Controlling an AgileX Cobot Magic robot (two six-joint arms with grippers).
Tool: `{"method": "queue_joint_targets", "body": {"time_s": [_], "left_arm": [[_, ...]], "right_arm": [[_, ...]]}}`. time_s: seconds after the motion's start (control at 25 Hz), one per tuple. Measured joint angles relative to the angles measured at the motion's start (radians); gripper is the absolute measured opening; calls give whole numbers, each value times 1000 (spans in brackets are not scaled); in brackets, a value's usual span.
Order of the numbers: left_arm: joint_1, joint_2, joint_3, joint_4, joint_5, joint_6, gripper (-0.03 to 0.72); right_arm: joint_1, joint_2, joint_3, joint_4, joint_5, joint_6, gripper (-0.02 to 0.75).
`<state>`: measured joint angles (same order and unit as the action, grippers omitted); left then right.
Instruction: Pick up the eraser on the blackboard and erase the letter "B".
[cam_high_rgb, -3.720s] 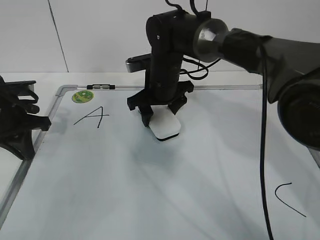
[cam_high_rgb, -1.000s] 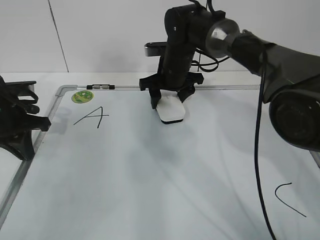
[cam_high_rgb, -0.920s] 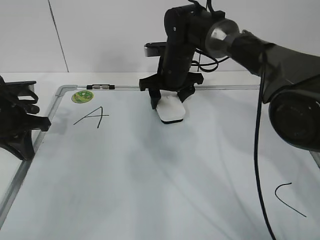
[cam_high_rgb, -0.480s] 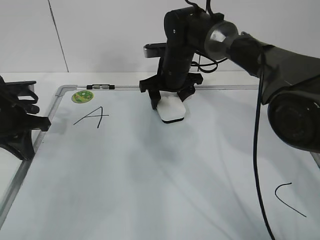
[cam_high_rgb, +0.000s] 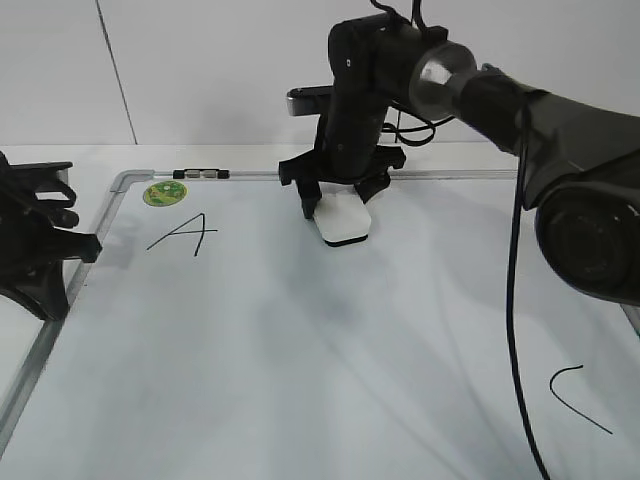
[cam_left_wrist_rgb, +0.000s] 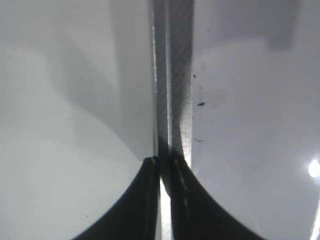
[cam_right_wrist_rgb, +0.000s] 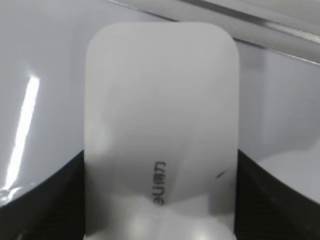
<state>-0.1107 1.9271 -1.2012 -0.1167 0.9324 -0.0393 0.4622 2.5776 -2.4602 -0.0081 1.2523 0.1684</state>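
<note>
Right gripper (cam_high_rgb: 338, 203) is clamped on the eraser (cam_high_rgb: 342, 222), fingers either side, pressing it flat on the blackboard (cam_high_rgb: 300, 350) near the top frame. Left gripper (cam_left_wrist_rgb: 164, 165) sits pinched together at the board's left edge.

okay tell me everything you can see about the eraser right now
The eraser is a white oblong block with rounded corners, plastic by the look of it, with a thin dark base and a small grey logo on top. It lies flat on the blackboard near the top frame, to the right of the letter A. The right gripper stands over it, a finger at each long side. No other object touches it.
</note>
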Motion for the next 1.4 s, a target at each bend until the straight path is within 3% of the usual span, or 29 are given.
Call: {"method": "queue_joint_targets", "body": {"time_s": [0.2,0.88,1.4], "left_arm": [[0,0,0,0,1,0,32],[0,0,-1,0,5,0,32],[0,0,-1,2,7,0,32]], "right_arm": [[6,2,0,2,-4,-4,612],[10,-11,2,8,-6,-8,615],[10,-11,2,2,-6,-8,544]]}}
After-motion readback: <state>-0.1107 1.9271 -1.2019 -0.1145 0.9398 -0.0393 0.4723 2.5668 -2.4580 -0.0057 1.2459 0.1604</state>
